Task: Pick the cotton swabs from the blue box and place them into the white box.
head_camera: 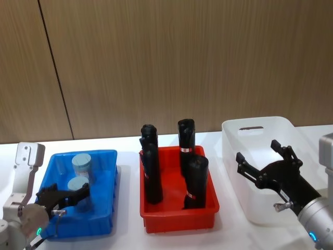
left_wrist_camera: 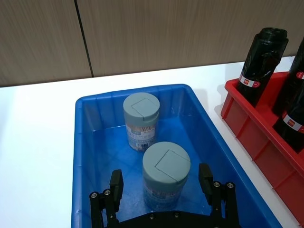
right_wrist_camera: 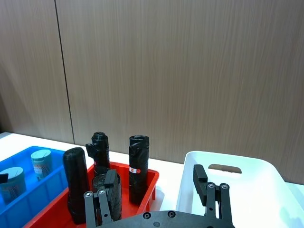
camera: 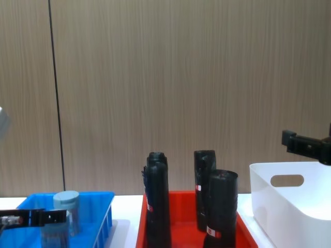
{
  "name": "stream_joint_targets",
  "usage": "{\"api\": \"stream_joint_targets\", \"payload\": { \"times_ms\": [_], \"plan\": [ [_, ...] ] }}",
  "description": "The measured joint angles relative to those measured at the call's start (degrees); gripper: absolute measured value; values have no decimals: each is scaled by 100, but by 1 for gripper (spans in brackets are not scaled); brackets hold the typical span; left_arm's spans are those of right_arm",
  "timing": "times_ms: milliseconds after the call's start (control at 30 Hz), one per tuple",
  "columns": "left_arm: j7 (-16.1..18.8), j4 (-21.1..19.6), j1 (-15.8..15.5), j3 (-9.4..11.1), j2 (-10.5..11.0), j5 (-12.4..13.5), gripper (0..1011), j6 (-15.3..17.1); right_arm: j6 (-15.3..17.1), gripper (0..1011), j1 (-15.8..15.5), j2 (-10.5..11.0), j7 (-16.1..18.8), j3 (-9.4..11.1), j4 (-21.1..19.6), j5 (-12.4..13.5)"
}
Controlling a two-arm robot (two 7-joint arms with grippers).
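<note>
Cotton swabs (head_camera: 80,174): two jars, both upright inside the blue box (head_camera: 109,179) at the lower left of the head frame. The far jar (head_camera: 81,164) stands toward the box's back wall. The near jar (head_camera: 78,185) stands just in front of it, and the two are close together but apart.

Left gripper (head_camera: 65,198): positioned at the near jar, with the jaws spread wide. In the left wrist view one finger (left_wrist_camera: 116,184) lies on each side of that jar with a gap on both sides. Nothing is gripped.

White box (head_camera: 244,203): one, at the right of the head frame. The right gripper (head_camera: 257,151) hangs in front of it, with the jaws wide and holding nothing.

Red tray (head_camera: 177,216): one, at the centre, between the two boxes and touching neither. It carries four black rolls (head_camera: 152,177), all upright: two at its left side, one behind the other, and two at its right side.

All three containers rest on a white surface (head_camera: 125,156) in front of a wood-panelled wall (head_camera: 182,62).

Concealment: the left gripper covers the lower body of the near jar in the head view. The right arm covers the white box's near right corner. In the chest view the picture's lower edge cuts off the near jar's base. The jar contents cannot be made out through the labels.
</note>
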Motion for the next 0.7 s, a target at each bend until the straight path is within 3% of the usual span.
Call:
{"api": "stream_joint_targets", "payload": {
  "times_ms": [700],
  "plan": [
    [-391,708,-498,30,-215,290,1004,255,0,1001,0,0,0,0,0,0]
  ]
}}
